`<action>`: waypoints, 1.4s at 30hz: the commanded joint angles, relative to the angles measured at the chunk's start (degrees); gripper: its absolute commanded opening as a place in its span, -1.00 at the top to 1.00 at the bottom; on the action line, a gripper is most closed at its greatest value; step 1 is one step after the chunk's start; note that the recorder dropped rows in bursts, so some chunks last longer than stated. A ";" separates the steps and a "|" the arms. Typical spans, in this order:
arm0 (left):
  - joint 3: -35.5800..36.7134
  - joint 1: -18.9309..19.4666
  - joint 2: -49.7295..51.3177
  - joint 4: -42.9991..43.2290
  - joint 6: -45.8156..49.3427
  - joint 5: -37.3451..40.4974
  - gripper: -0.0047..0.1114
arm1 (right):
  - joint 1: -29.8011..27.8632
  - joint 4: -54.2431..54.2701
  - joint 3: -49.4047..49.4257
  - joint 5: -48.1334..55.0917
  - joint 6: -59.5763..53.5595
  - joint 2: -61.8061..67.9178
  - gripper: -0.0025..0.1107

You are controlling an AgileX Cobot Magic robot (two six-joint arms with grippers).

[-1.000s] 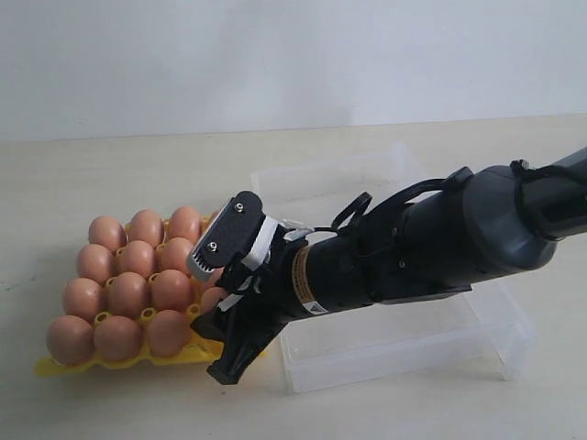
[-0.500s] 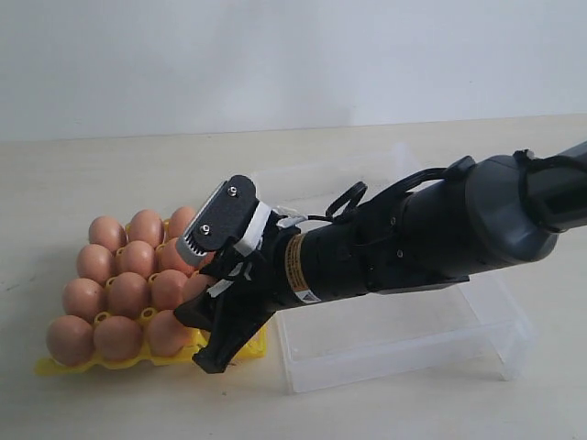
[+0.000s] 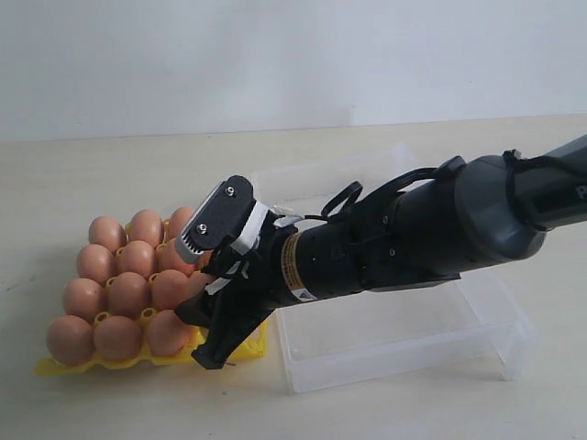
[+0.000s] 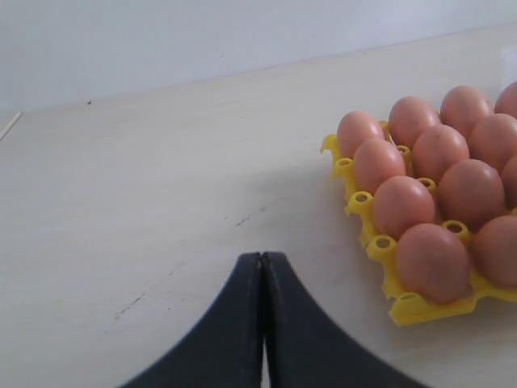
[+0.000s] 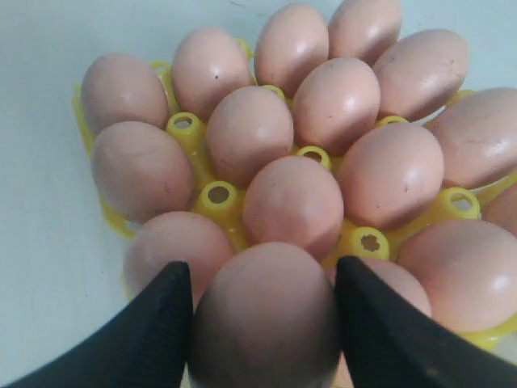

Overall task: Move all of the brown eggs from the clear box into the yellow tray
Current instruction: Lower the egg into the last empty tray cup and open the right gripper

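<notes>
My right gripper (image 5: 260,271) is shut on a brown egg (image 5: 266,323), one black finger on each side of it. It hangs low over the near right corner of the yellow tray (image 3: 55,368), just above the eggs (image 3: 117,293) that fill several cups. In the exterior view that gripper (image 3: 204,323) reaches across from the clear box (image 3: 404,356), which shows no eggs inside. My left gripper (image 4: 262,259) is shut on nothing, above bare table beside the tray's edge (image 4: 410,307).
The right arm's thick black forearm (image 3: 413,243) lies across the clear box. Pale table (image 3: 110,403) runs in front of and to the left of the tray. A plain white wall stands behind.
The right gripper with its egg has moved left and slightly up over the tray's near right corner. Most of that shift came in the first half second.
</notes>
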 commanded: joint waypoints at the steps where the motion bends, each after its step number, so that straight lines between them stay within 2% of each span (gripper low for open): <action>1: -0.23 -0.28 -0.32 -0.06 -0.28 -0.35 0.92 | -0.05 0.06 -0.34 0.13 0.24 0.12 0.96; 11: -0.23 -0.28 -0.32 -0.06 -0.28 -0.35 0.92 | -0.05 0.21 -0.34 -1.05 1.37 0.79 0.93; 28: -0.23 -0.28 -0.32 -0.06 -0.28 -0.35 0.92 | -0.05 0.58 -0.34 -2.37 2.87 0.79 0.22; 37: -0.23 -0.28 -0.32 -0.06 -0.28 -0.35 0.92 | -0.05 3.65 -0.34 -2.09 2.67 0.79 0.16; 42: -0.23 -0.28 -0.32 -0.06 -0.28 -0.35 0.92 | -0.05 5.65 -0.34 -1.60 2.52 0.79 -0.03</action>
